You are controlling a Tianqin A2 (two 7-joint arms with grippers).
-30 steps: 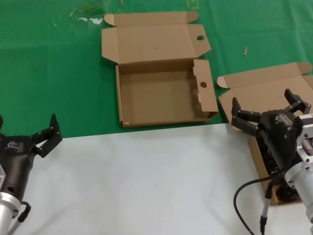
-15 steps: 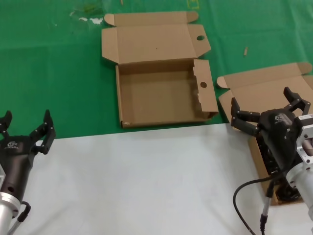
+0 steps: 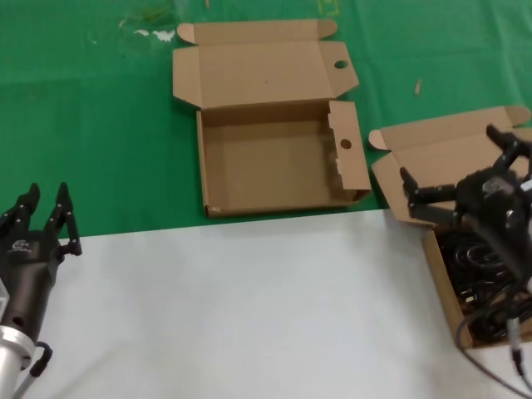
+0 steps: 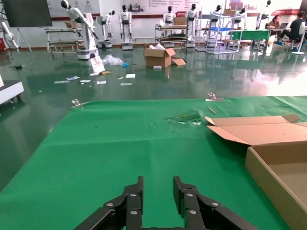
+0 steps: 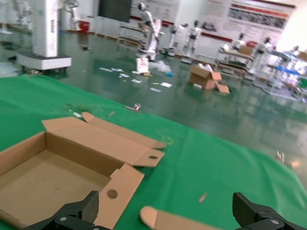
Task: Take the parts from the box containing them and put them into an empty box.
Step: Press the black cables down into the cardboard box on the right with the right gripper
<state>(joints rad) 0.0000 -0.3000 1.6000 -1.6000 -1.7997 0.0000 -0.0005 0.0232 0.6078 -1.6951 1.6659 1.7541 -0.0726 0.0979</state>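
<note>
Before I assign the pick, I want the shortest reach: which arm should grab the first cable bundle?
Right. The right gripper hangs open directly over the box containing them, above the black cable bundles. The left gripper sits nearly closed at the table's far left edge, to the left of the empty box.

We see a green mat [image 3: 100, 125] covering the far part of the tabletop, with a pale grey surface [image 3: 249, 307] nearer. Beyond the mat lies a glossy dark-green floor [image 4: 144, 81] strewn with papers, metal racks [image 4: 172, 36] and white walls behind.
</note>
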